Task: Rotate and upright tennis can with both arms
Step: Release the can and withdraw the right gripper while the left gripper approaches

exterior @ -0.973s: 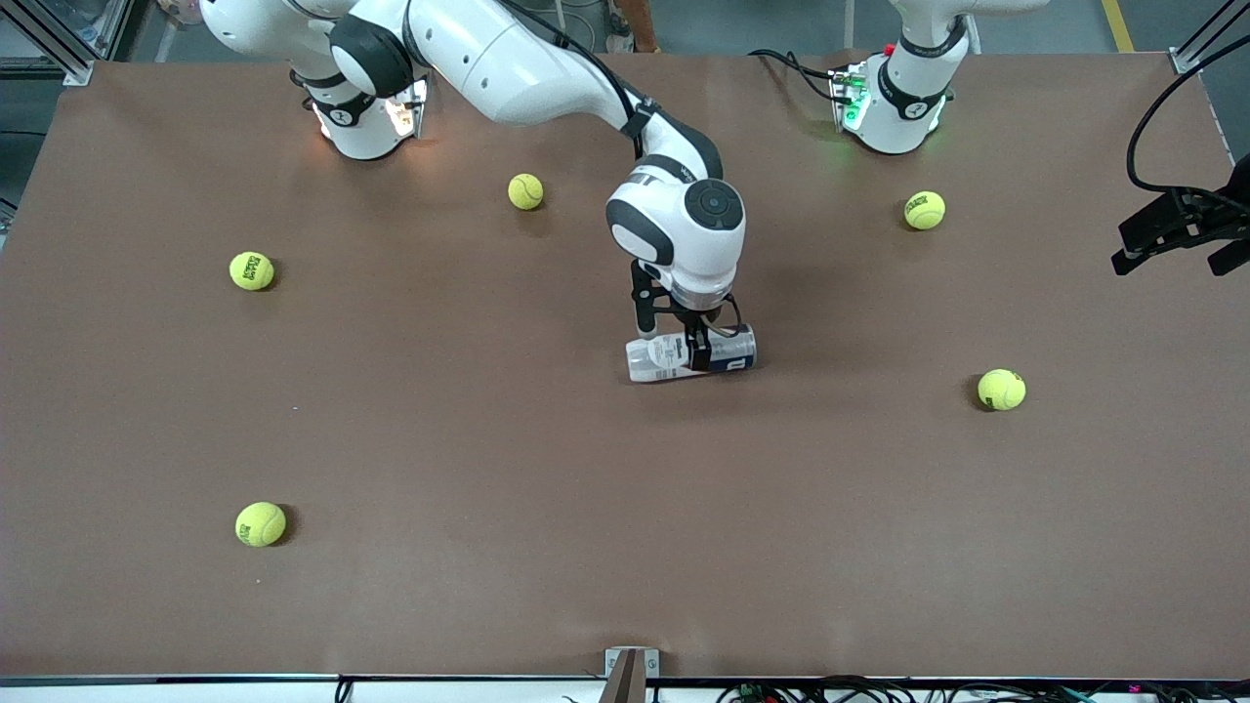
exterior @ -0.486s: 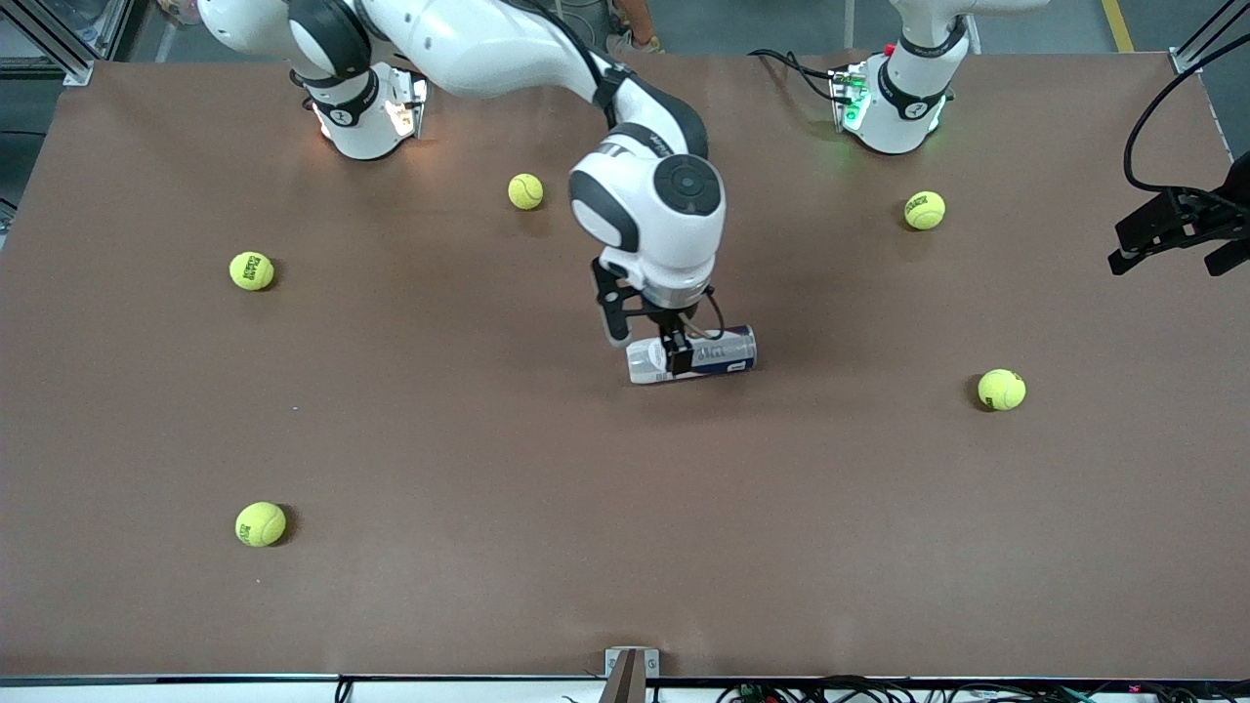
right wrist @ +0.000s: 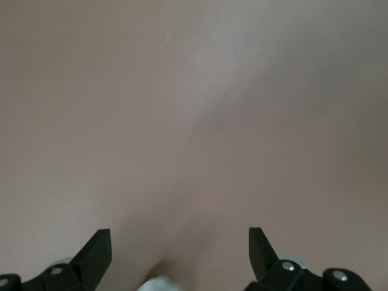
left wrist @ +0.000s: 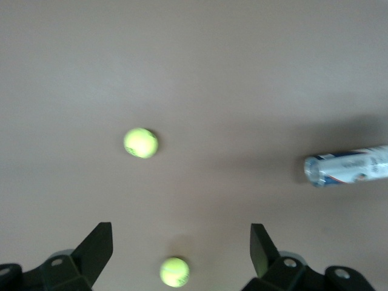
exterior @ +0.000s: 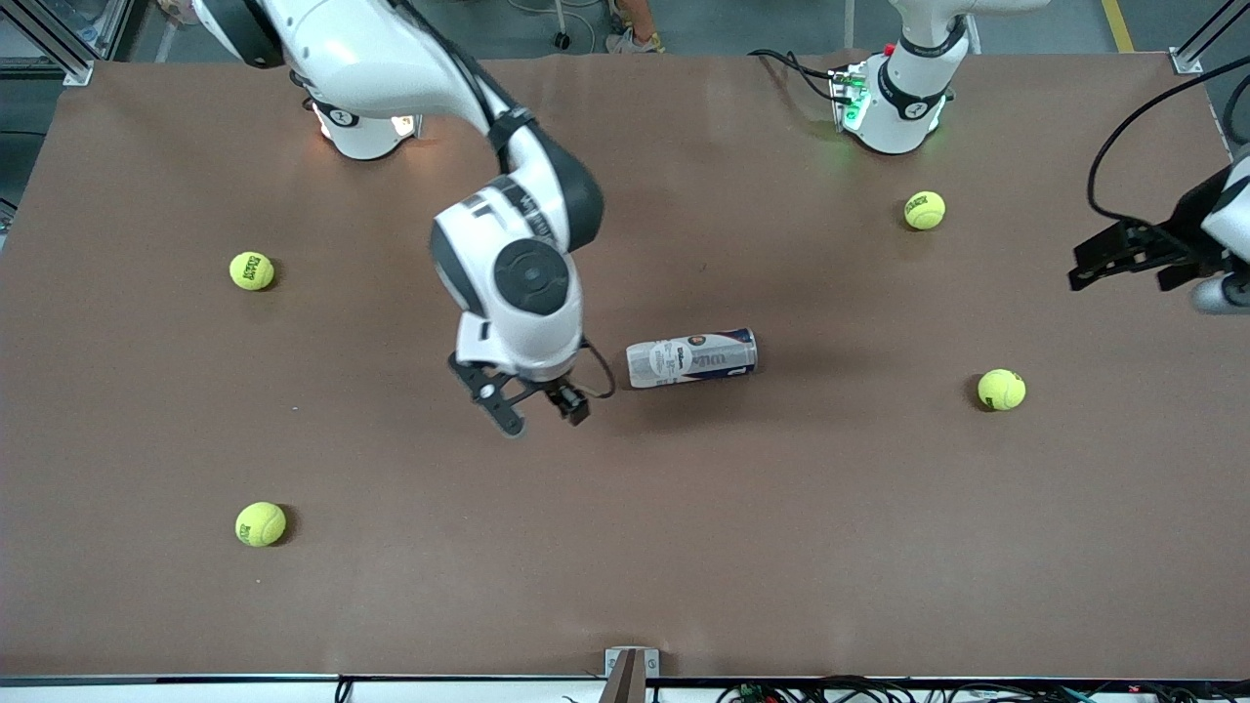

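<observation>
Right gripper (exterior: 535,410) hung unclenched over bare table (exterior: 625,547) beside the tennis can (exterior: 691,357), which lay on its side, untouched, mid-table. Left gripper (exterior: 1118,261) hovered spread wide toward its own arm's end. Risk: one-sided contact could send that slick cylinder rolling away.

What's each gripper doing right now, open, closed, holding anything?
Right gripper: open, holding nothing, over bare table beside the tennis can.
Left gripper: open, holding nothing, waiting over the left arm's end of the table.
</observation>
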`<action>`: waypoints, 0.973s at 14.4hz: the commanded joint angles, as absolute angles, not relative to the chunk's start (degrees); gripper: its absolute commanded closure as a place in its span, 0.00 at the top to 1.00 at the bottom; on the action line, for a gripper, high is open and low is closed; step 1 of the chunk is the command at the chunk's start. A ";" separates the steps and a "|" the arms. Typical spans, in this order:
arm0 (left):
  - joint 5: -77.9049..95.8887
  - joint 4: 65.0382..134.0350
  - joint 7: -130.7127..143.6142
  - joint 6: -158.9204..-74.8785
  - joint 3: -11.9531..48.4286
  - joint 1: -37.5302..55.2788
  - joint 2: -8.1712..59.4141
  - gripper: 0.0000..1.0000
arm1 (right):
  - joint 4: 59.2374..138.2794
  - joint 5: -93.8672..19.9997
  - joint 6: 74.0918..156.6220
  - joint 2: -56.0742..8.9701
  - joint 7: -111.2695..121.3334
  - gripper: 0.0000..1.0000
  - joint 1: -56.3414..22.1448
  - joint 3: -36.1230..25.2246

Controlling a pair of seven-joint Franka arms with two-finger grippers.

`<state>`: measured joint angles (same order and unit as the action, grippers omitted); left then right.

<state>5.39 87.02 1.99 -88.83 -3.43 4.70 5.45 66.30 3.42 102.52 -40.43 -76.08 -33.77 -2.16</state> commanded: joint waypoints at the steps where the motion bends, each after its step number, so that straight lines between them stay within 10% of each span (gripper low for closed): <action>1: 12.46 92.26 2.90 -89.38 -3.16 4.22 6.68 1.00 | 81.71 0.80 104.59 -28.06 -57.91 1.00 -25.69 -0.79; 9: 39.50 116.96 -12.09 -107.99 -3.08 4.04 9.57 1.00 | 86.66 1.49 98.62 -19.25 -9.81 1.00 -4.86 -1.41; 14: 61.76 120.15 -21.96 -114.07 -0.36 5.45 18.88 1.00 | 82.27 1.67 95.90 -18.98 3.69 1.00 4.03 -1.41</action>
<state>56.06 120.28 -20.39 -111.97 -2.15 4.93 16.38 83.07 1.51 97.75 -20.18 1.57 1.53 -2.58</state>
